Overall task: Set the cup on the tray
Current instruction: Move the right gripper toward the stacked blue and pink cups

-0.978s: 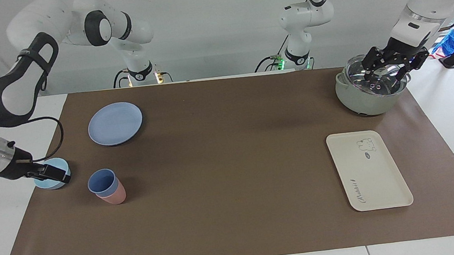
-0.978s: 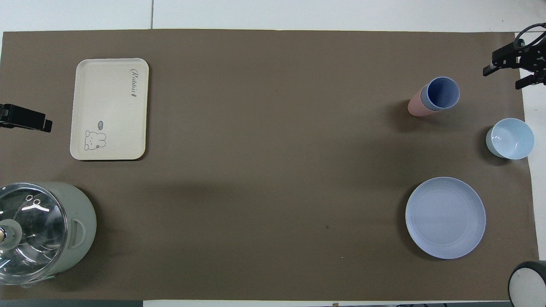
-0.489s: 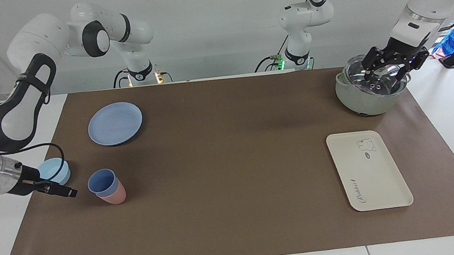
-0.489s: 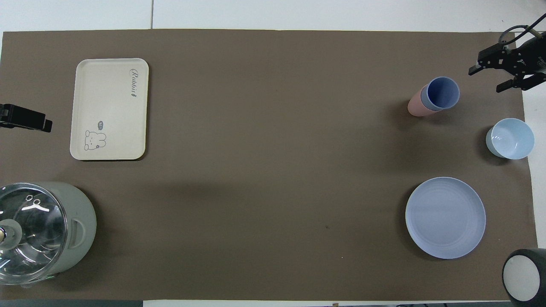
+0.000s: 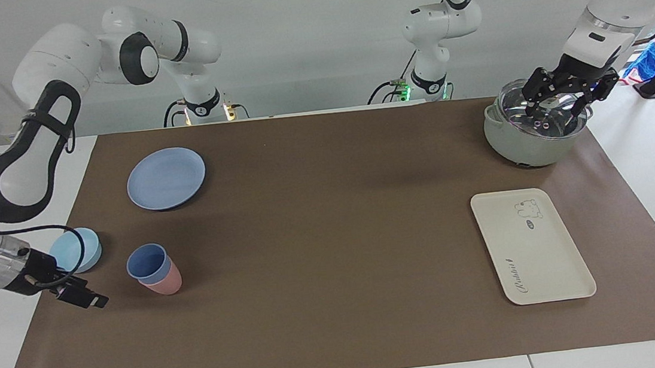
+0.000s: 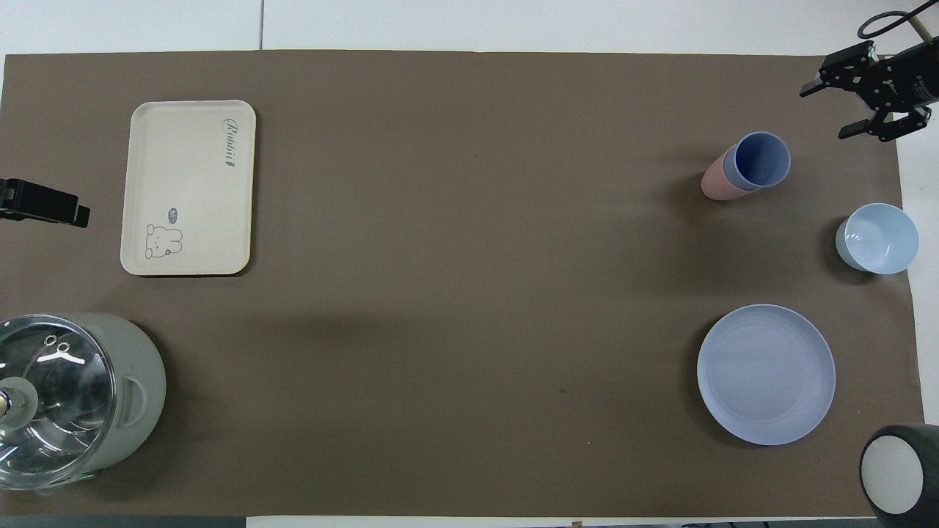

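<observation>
Blue cup [image 5: 147, 263] nested in pink cup [image 5: 164, 282], toward right arm's end; cream tray [image 5: 532, 245] well apart. Right gripper [image 6: 843, 111] beside the cups, jaws spread, empty. Left gripper [image 5: 557, 105] waits over pot [image 5: 525, 144], open, empty.

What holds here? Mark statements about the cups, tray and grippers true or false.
1. The medium-blue plastic tumbler sits nested in the pink plastic tumbler. True.
2. The blue tumbler stands on the tray. False: the cream-white rectangular plastic tray is bare, at the left arm's end.
3. The right gripper grips the blue tumbler. False: the right gripper is open, over the mat's edge near the cups.
4. The left gripper hangs over the glass-lidded grey-green pot. True.
</observation>
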Available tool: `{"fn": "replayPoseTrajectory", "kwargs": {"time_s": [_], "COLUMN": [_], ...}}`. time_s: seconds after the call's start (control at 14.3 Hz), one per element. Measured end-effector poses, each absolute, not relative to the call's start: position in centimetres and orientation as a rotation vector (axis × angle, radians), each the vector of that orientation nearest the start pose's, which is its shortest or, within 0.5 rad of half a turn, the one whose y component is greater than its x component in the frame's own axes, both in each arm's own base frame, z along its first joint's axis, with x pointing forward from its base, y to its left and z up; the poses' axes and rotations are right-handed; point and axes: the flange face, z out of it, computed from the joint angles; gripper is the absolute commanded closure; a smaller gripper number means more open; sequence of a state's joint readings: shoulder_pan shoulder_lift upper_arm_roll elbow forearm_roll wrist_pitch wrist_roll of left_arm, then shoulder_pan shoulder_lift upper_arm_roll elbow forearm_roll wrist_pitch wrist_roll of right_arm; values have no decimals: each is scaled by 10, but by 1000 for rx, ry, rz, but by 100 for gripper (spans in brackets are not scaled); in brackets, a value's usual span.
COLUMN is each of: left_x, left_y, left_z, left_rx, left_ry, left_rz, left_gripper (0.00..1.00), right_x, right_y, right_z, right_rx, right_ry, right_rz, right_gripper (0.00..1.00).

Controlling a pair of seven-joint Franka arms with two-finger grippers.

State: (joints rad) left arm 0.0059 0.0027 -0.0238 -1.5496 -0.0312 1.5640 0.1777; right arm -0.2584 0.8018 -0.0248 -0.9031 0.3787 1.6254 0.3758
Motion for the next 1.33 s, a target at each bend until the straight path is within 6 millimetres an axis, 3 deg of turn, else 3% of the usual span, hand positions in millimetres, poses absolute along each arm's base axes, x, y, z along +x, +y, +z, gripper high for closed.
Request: {"fn": "replayPoseTrajectory", "kwargs": {"time_s": [0.42,0.56,1.33], "left_x": [555,555,555], "left_y": [-13,-13,-13], "left_z": [632,632,632], "left_rx": [-3157,-3157,-3156], "left_ry": [310,310,310], "left_rz": [-22,-22,-22], "left_gripper": [0,0,0], "right_x": [741,741,736], "right_y": [-156,-150,-139], "right_z": [345,330,326], "right_rx": [-2567,-2559,-2479], "right_ry": [974,965,1090], "right_rz": [301,338,455], "right_gripper": [0,0,0]}}
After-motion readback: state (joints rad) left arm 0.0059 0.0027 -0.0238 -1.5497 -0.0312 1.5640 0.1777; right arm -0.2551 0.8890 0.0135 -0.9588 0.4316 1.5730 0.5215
